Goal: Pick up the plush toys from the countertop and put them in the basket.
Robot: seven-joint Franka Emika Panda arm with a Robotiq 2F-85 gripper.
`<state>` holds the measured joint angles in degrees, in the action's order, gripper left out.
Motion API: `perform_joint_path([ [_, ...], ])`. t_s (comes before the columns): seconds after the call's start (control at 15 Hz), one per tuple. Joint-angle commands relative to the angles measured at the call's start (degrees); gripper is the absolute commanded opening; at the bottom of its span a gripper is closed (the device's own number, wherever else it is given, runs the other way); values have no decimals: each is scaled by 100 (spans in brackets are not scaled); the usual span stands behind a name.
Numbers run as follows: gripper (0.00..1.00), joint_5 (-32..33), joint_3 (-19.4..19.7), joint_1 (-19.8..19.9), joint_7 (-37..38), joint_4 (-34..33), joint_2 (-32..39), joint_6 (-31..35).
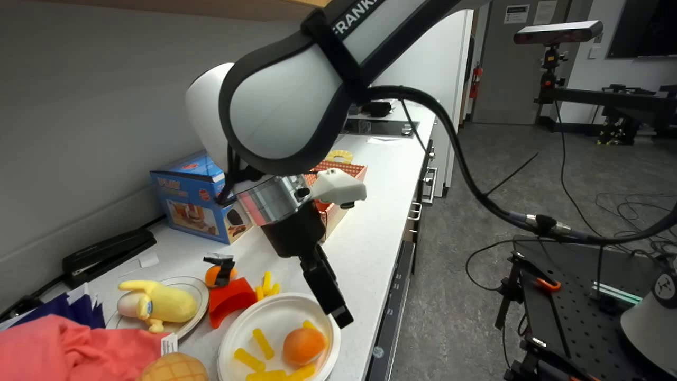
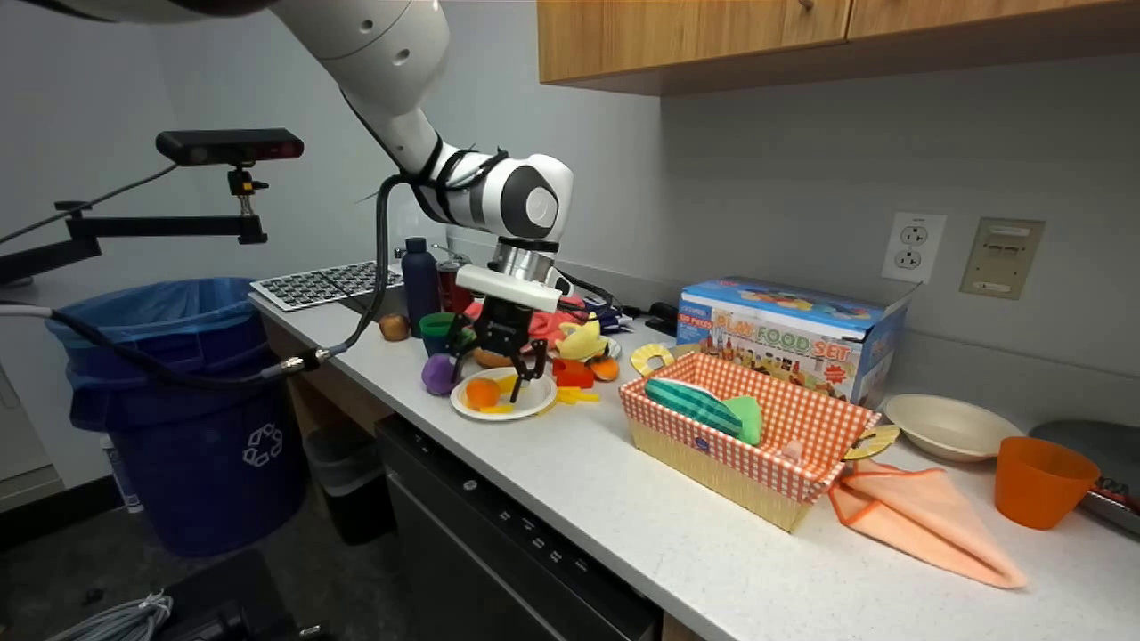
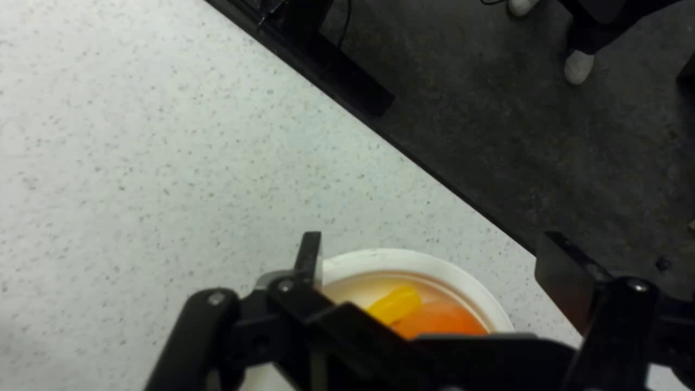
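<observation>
Fingers [image 3: 566,282] spread wide, holding nothing, over plate [image 1: 275,312], probably to straddle orange toy [image 1: 304,345] resting there among yellow sticks [image 1: 263,343]. Basket [image 2: 712,465] stands well apart, mouth upward, presumably so toys drop straight in (green striped toy [image 2: 691,406] already inside).

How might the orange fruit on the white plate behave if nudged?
The orange fruit would probably roll, being nearly round. The white plate has a raised rim that might stop it, and the yellow fries beside it could slow it.
</observation>
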<state>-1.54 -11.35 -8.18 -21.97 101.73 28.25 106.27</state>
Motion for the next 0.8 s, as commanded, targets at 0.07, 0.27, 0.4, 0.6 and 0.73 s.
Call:
perform_joint_path([
  [0.07, 100, 278, -11, -208, 192, -560, 309, 95],
  [0.27, 100, 359, -32, -322, 204, -695, 400, 151],
  [0.4, 100, 354, -57, -377, 177, -745, 448, 135],
  [0.6, 100, 367, -86, -447, 121, -790, 519, 240],
  [0.73, 99, 375, -81, -488, 147, -833, 577, 323],
])
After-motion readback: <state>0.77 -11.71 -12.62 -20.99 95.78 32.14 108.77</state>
